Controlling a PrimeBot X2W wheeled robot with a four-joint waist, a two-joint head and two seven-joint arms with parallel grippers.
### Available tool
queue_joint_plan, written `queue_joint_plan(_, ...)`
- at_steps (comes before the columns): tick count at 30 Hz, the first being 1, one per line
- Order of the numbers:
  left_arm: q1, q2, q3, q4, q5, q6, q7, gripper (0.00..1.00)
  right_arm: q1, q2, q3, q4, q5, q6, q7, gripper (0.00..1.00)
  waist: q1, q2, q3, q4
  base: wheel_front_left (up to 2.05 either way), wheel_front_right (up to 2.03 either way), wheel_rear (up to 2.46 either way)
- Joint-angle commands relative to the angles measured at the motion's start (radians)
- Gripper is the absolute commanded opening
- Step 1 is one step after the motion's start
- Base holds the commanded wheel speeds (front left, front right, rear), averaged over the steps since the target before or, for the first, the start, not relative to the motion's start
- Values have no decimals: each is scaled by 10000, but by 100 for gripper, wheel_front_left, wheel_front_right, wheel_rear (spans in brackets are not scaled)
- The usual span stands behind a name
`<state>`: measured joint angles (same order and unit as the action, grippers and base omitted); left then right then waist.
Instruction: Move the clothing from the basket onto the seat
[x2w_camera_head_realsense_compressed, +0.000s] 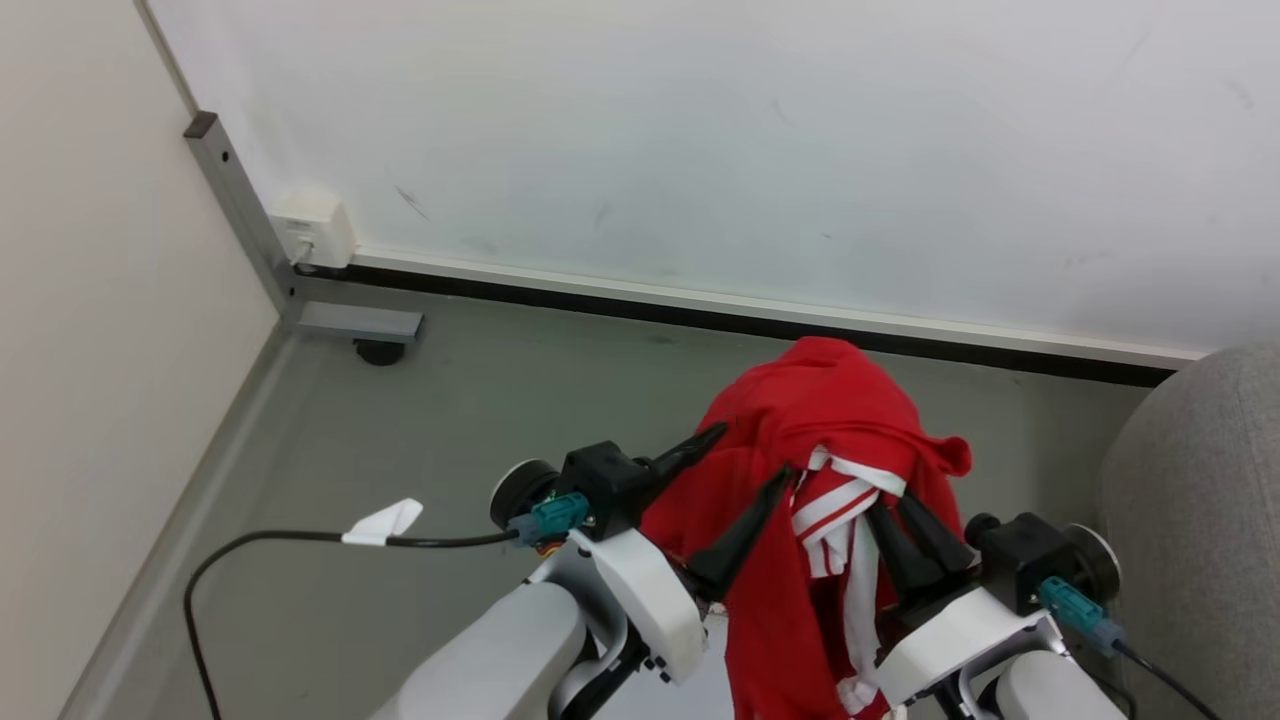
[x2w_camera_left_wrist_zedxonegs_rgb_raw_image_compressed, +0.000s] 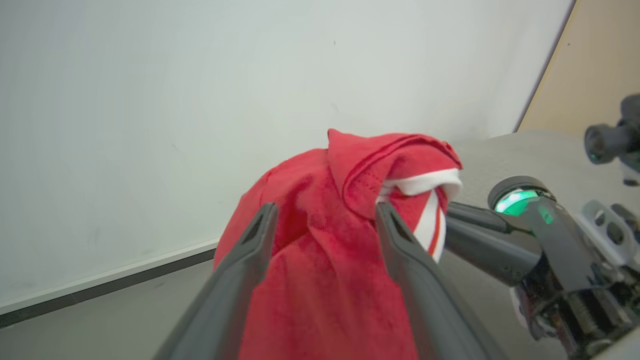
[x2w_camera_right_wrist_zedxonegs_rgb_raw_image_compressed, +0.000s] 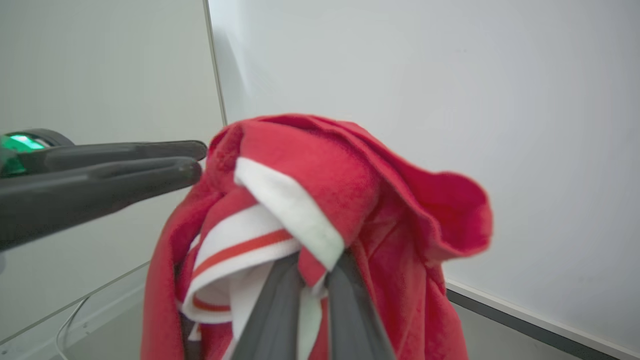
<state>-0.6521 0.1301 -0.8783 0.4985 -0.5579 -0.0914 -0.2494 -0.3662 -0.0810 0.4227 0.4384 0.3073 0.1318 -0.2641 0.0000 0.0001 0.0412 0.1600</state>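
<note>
The red clothing with white striped trim hangs bunched in the air above the grey floor. My right gripper is shut on its white-banded folds, and the right wrist view shows the two fingers pinched close together under the cloth. My left gripper stands open just left of the bundle. Its fingers are spread wide against the red fabric. The grey sofa rises at the right edge. The basket is mostly out of view.
A white wall with a dark baseboard runs behind the garment. A metal post with a foot and caster and a wall box stand in the left corner. A black cable with a white tag trails from the left wrist.
</note>
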Motion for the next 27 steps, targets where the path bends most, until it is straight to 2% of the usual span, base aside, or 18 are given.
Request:
queue_joint_plan(1, 149, 81, 2, -2, -28, 30, -66, 100, 69, -96, -109, -88, -69, -21, -5, 0, 0, -1, 29, -63, 0, 0, 0)
queue_joint_plan(8, 283, 234, 76, -226, -12, 94, -81, 100, 151, -266, -543, -375, -191, -21, -5, 0, 0, -1, 89, -508, 0, 0, 0)
queue_joint_plan(18, 545, 475, 177, -1026, 207, 207, -158, 100, 337, -406, -1146, -1006, -484, -21, -5, 0, 0, -1, 221, -2121, 0, 0, 0)
queue_joint_plan(19, 545, 475, 177, -1026, 207, 207, -158, 100, 337, -406, -1146, -1006, -484, -21, -5, 0, 0, -1, 221, -2121, 0, 0, 0)
queue_joint_plan(27, 662, 659, 250, -1560, 376, 131, -149, 100, 328, -531, -1574, -1573, -663, -21, -5, 0, 0, -1, 377, -3644, 0, 0, 0)
